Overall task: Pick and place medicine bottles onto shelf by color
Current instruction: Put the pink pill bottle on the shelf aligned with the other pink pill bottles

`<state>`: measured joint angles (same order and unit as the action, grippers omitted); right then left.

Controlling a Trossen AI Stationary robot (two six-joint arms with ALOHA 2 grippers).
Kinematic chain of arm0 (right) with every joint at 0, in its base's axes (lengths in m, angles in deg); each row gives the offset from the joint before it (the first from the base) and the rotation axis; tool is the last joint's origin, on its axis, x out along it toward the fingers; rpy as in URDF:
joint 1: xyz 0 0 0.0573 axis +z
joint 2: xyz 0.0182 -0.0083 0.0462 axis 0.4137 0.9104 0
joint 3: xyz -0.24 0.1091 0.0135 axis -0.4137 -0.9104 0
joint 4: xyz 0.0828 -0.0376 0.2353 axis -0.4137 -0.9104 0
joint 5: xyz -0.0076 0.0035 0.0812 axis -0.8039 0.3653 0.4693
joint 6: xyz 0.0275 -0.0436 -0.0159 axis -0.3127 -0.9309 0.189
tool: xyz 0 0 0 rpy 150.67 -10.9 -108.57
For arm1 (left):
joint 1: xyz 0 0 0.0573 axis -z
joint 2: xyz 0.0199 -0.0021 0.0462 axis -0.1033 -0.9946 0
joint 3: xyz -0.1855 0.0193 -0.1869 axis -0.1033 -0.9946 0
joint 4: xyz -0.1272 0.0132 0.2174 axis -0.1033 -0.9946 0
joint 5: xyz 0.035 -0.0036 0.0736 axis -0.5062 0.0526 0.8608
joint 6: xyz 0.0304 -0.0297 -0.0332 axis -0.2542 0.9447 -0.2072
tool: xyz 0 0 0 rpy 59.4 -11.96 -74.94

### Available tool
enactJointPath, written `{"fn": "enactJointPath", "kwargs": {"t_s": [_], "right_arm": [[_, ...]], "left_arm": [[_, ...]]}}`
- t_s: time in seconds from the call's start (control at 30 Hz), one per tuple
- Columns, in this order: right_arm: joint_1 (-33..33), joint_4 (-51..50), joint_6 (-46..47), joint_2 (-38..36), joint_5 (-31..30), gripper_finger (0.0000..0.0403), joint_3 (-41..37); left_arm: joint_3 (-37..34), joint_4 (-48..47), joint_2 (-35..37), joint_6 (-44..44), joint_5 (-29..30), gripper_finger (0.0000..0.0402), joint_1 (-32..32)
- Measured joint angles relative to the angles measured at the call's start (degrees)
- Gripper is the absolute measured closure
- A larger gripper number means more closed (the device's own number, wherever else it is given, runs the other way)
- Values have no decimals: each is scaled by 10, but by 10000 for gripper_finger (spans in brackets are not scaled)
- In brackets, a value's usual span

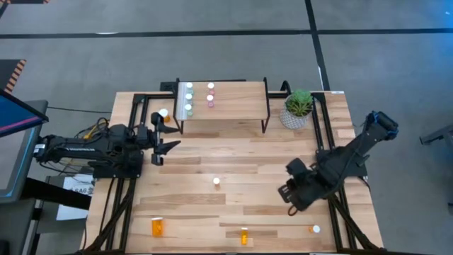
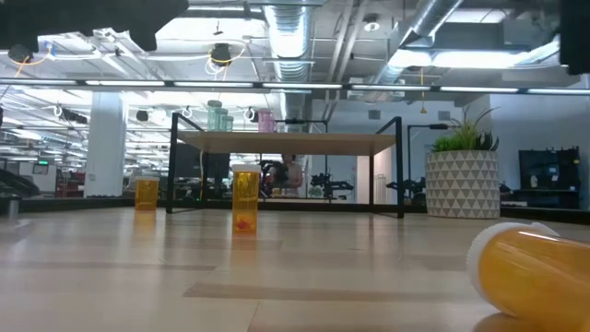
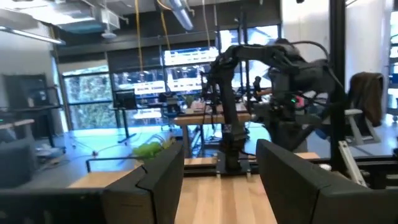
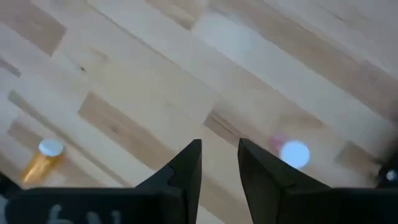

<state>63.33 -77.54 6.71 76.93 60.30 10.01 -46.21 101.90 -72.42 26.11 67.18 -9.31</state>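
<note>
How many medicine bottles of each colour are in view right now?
Green bottles: 3
Pink bottles: 3
Orange bottles: 4
Total: 10

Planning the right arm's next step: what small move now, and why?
Probably slide the right gripper sideways until the pink bottle sits between its fingers, then lower. The fingers are open and empty over bare table, the bottle stands just off to one side, and other pink bottles already line the shelf. The left gripper waits open by the shelf.
</note>
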Motion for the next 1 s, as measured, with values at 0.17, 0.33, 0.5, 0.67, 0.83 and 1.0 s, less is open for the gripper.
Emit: {"fn": "enactJointPath", "kwargs": {"t_s": [0.17, 0.33, 0.5, 0.67, 0.83, 1.0], "right_arm": [[44, 38, 85, -18, 8, 273, -61], [74, 73, 160, -61, 19, 272, -129], [77, 56, 200, -89, 19, 267, -167], [57, 79, 198, -101, 22, 245, -207], [41, 115, 187, -108, 26, 206, -238], [40, 109, 187, -105, 39, 177, -248]], "left_arm": [[0, 19, 0, 0, 6, 211, 0], [0, 24, 0, 0, 6, 211, 0], [0, 25, 0, 1, 6, 211, 0], [0, 25, 0, 1, 6, 211, 0], [0, 25, 0, 1, 6, 211, 0], [0, 23, 0, 1, 6, 211, 0]]}}
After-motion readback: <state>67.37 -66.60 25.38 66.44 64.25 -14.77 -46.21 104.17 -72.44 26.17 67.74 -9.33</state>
